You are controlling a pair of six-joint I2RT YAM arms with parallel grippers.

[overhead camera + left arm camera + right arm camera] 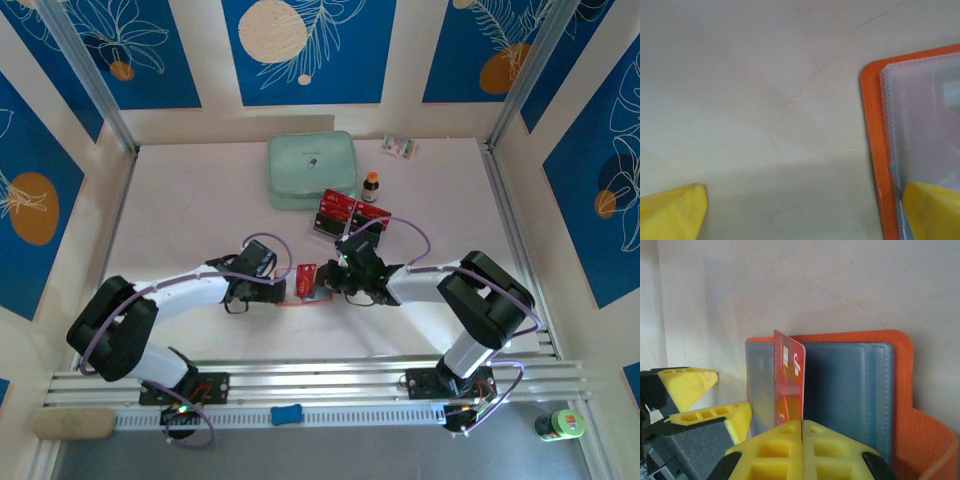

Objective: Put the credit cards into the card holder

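The left arm (185,288) and right arm (425,285) have white tubular links between bulky black joints, with thin purple cables (265,236) looping alongside. Each black base (190,388) carries a small red light. The right gripper (802,424) has yellow fingers (770,452) moulded with rectangular recesses, on dark grey mounts.

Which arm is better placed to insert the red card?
Right. The right gripper is shut on the thin red rectangular credit card, upright at the grey pockets of the open orange folding card holder. The left gripper is open, empty, one yellow finger over the holder's edge.
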